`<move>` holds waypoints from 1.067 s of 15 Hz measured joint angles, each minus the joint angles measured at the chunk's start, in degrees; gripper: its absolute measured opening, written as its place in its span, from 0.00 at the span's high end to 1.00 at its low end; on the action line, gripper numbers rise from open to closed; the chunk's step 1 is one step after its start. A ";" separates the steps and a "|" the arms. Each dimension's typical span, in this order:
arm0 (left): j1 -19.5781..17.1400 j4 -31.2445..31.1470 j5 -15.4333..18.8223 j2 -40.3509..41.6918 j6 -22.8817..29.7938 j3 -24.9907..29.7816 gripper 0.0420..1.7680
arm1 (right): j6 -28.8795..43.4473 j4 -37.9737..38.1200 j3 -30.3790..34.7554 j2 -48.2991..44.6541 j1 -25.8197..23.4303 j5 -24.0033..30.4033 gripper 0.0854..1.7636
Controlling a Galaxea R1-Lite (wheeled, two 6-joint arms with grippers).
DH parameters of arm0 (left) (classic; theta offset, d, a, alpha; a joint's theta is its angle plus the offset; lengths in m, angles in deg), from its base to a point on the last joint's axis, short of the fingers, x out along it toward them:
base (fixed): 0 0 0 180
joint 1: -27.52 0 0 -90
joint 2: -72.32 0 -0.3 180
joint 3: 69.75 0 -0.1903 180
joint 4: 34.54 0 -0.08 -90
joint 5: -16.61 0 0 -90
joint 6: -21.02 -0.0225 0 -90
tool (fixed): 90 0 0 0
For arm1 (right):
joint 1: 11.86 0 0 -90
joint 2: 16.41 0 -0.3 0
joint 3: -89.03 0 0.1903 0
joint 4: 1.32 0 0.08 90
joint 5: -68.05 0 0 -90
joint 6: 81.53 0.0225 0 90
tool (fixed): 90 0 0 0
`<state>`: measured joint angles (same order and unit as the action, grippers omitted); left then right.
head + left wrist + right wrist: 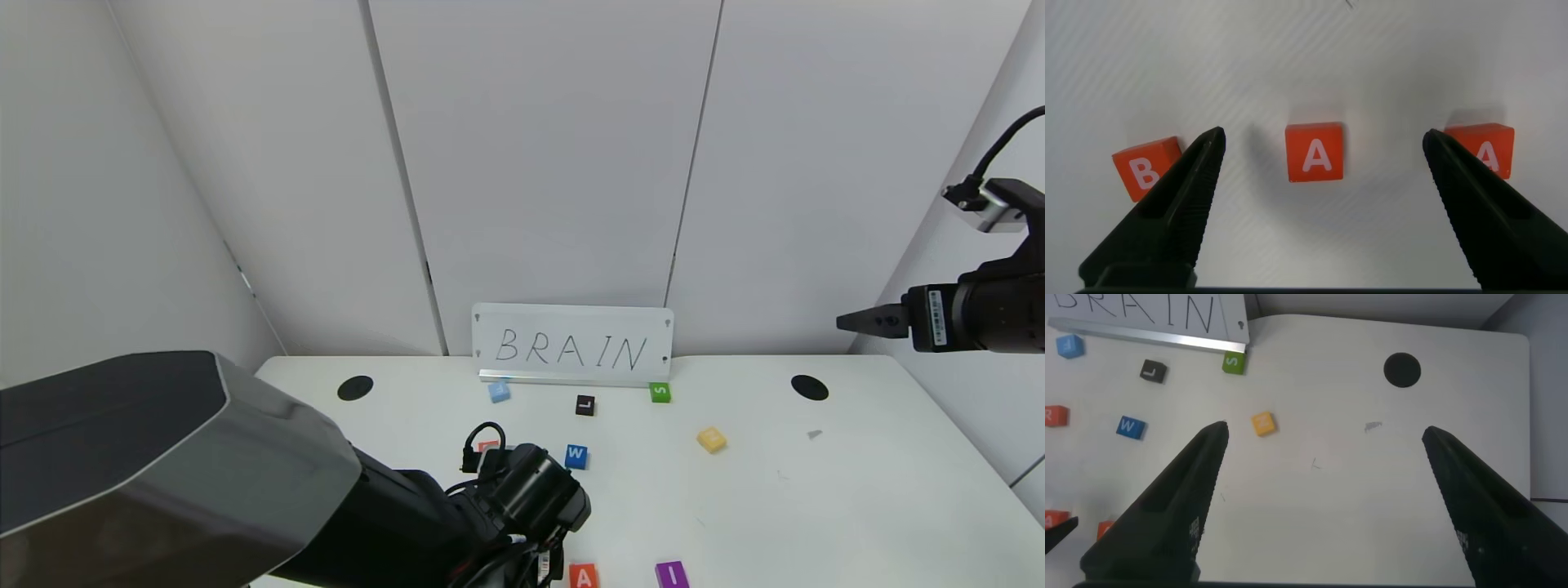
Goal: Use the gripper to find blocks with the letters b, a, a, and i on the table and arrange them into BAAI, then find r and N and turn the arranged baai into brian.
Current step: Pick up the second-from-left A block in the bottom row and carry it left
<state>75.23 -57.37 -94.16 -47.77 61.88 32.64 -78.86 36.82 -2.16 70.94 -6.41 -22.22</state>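
- Hovering low over the near edge of the counter (857, 490), the left claw (1319, 175) stood wide open and held nothing
- Seen from the left wrist, its two dark fingers (1176, 204) straddled the middle orange-red A block (1315, 152) without touching it; the B block (1143, 169) lay partly behind one finger, and the other A block (1490, 149) partly behind the other
- B, A, A sat in a rough row, apart from one another, the B slightly turned
- From the head view, the left arm hid most of that row; only one A (583, 576) showed at the near edge, with the purple I block (672, 574) just beside it to the right, apart
- R block (1055, 416), orange-red, lay farther back on the counter, left of the blue W tile (576, 456); in the head view it was mostly hidden behind the left arm's cable
- Yellow N block (712, 439) lay alone right of centre, well apart from the row; its letter was too faint to read
- Black L tile (585, 405), green S block (660, 393) and a light blue tile (499, 392) lay near the foot of the white sign (571, 343) lettered BRAIN at the back
- Right claw (1323, 449) was raised high at the right side, well above the counter, fingers spread wide, empty
- Two black round holes (809, 387) marked the back of the counter
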 joint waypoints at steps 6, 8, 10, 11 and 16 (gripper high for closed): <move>-1.68 -0.02 0.48 -1.72 -0.11 -0.66 0.03 | -0.05 -0.09 0.02 0.28 0.00 0.00 0.03; -1.68 -0.02 0.72 -1.99 -0.11 -0.66 0.03 | -0.05 -0.09 0.00 0.30 0.00 0.00 0.03; -1.62 0.00 0.79 -2.13 -0.11 -0.49 0.06 | -0.05 -0.09 0.00 0.30 0.00 -0.02 0.03; -1.60 -0.02 0.80 -2.18 -0.11 -0.35 0.17 | -0.02 -0.11 -0.02 0.30 -0.02 0.02 0.03; -1.34 -0.29 0.77 -2.97 -0.06 0.06 0.55 | -0.02 -0.09 -0.04 0.28 -0.11 -0.02 0.03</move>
<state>73.88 -57.66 -93.39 -50.74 61.82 32.70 -78.89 36.74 -2.20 71.22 -6.52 -22.24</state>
